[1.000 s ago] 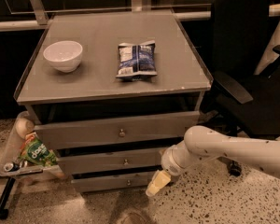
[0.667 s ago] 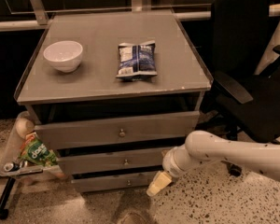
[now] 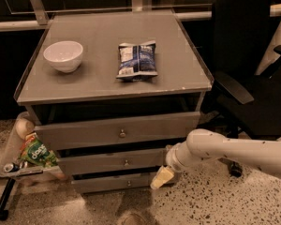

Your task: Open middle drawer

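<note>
Grey wooden three-drawer cabinet (image 3: 98, 86) seen from above and in front, standing on a speckled floor (image 3: 210, 200). On its flat top rest a white round ceramic bowl (image 3: 63, 55), at left, and a blue-and-white crinkled snack bag (image 3: 137, 60), near the centre; the two lie well apart. The middle drawer (image 3: 93, 163), a wide flat grey front with one small round metal knob (image 3: 126, 162), sits between the taller top drawer front (image 3: 84, 134) and the narrower bottom drawer front (image 3: 103, 183). A white tubular robot arm (image 3: 234, 150) enters from the right. Its cream-tipped gripper (image 3: 160, 177) points down and left, just below the right end of the middle drawer, away from the knob; the gripper is apart. A black office chair (image 3: 248, 74) stands right of the cabinet, and a green packet (image 3: 36, 154) lies in a clear bin at the cabinet's left.
</note>
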